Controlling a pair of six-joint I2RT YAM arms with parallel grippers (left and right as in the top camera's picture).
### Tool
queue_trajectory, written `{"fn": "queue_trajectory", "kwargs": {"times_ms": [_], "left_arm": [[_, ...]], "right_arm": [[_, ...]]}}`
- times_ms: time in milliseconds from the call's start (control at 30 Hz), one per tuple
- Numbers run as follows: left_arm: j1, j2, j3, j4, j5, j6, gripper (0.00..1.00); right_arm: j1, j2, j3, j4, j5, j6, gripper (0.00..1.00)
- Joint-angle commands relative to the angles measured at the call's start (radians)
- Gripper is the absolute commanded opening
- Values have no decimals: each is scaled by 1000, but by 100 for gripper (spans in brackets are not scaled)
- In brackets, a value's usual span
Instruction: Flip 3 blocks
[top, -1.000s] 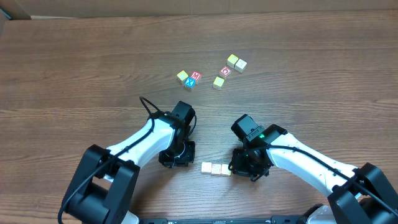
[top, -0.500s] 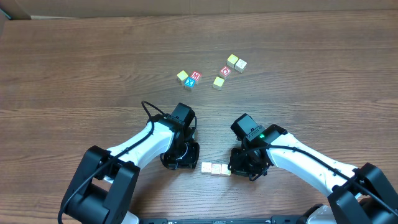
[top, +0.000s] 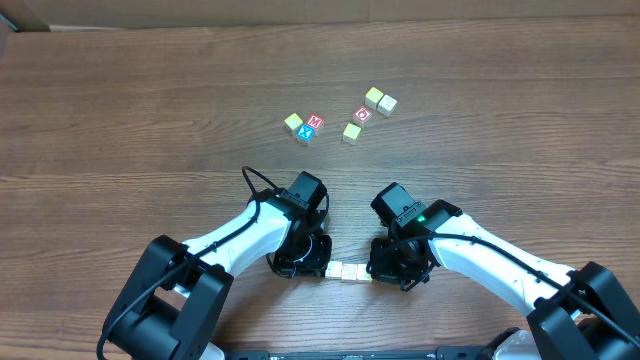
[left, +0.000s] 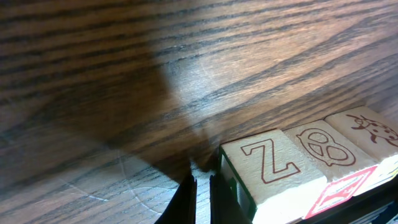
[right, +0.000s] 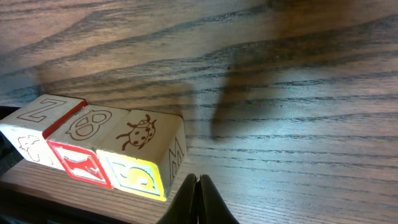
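The row of blocks (right: 87, 140) shows Z, an 8, a ladybug.

Red-outlined Z on top of the end block (left: 270, 165) of the row, red M on one small cube (top: 315, 122), blue X on the cube beside it (top: 306, 131), red O on a third cube (top: 362, 114).

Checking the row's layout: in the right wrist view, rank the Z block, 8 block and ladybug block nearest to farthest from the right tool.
From the right tool:
1. ladybug block, right end
2. 8 block, middle
3. Z block, left end
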Motion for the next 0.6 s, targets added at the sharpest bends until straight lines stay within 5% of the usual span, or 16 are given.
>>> {"fn": "queue_trajectory", "kwargs": {"times_ms": [0,567], "left_arm": [[-11,38,-29,14,-30,-18,4],[-11,38,-29,37,-43,-9,4]], "right_arm": [[3,3,21,5,-8,1,4],[52,3,21,39,-36,-14,4]]}}
